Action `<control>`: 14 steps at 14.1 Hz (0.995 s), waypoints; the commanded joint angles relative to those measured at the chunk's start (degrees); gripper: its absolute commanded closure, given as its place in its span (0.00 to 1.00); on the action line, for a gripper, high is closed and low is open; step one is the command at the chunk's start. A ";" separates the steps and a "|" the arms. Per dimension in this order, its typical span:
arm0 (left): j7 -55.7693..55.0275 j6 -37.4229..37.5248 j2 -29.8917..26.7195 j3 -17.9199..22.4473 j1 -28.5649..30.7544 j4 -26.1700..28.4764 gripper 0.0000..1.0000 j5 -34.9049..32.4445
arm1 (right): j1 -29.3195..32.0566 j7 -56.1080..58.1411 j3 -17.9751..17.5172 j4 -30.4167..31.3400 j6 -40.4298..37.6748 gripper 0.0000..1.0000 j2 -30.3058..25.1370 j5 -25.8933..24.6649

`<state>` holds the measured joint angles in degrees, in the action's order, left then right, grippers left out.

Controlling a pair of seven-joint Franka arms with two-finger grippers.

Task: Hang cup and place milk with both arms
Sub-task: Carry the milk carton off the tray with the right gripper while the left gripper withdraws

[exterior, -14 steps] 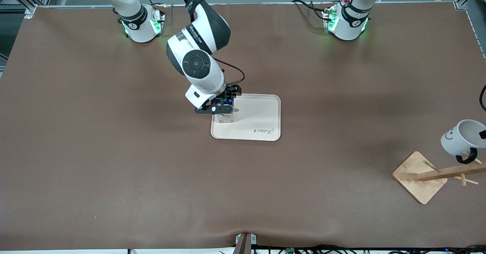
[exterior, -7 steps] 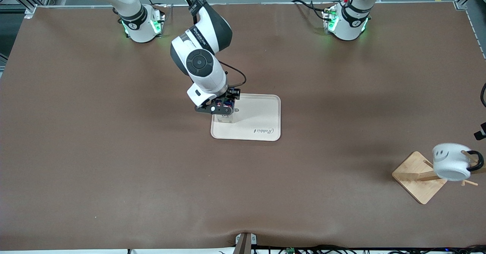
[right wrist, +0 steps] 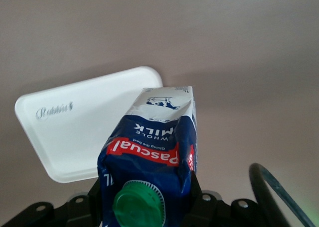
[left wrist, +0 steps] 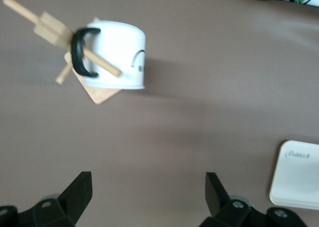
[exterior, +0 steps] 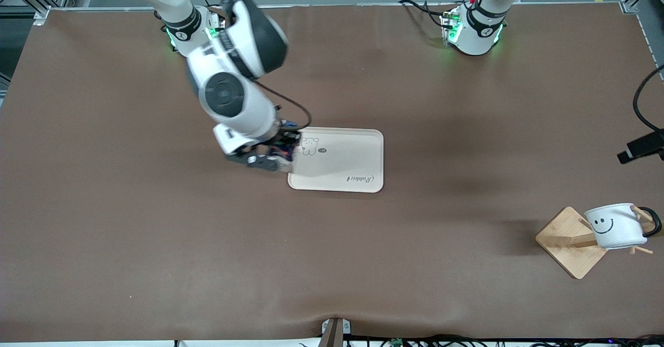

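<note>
Front view: the right gripper (exterior: 270, 159) has pulled away from the tray (exterior: 358, 155) since half a second ago and now hangs over the tray's edge at the right arm's end. It carries the milk (exterior: 282, 152) with it, so the bear print on the tray, covered before, now shows. The cup (exterior: 616, 226), blurred and swinging a moment ago, now hangs by its black handle on a peg of the wooden rack (exterior: 573, 240), near the left arm's end of the table and close to the front camera. Only a black part of the left arm's hand shows at the frame's edge, above the rack.

Left wrist view: the left gripper (left wrist: 149, 197) hangs over bare table with its fingers (left wrist: 77, 194) spread wide and holding nothing. This view shows the peg passing through the cup's handle, and a corner of the tray.

Right wrist view: the fingers clamp the milk just below its green cap, which the front view hides. The carton is lifted clear, with the tray and table under it.
</note>
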<state>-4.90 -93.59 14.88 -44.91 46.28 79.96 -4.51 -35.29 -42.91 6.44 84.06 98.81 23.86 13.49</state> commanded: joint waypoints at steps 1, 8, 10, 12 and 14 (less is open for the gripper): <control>-4.40 2.27 -4.15 -1.93 0.65 1.86 0.00 0.38 | 7.48 9.46 -0.82 0.32 -7.38 1.00 -2.93 -0.30; -6.18 6.40 -5.04 -7.20 0.74 1.69 0.00 0.21 | 30.42 36.52 -0.20 4.79 -12.51 1.00 -4.88 -2.40; -6.00 6.40 -6.86 -7.65 0.13 1.69 0.00 0.21 | 34.48 43.42 -0.20 8.38 -8.58 1.00 -4.78 -6.00; -6.00 6.40 -8.19 -3.90 -5.38 2.22 0.00 0.21 | 35.98 44.06 -0.29 13.65 -4.00 1.00 -5.31 -10.13; -5.91 6.75 -10.30 4.78 -14.77 2.74 0.00 0.47 | 38.87 47.46 -0.29 15.69 -2.58 1.00 -5.31 -10.41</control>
<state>-10.82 -87.57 8.40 -47.13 38.19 81.15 -4.51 1.42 2.01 7.45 96.53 94.62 20.20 4.62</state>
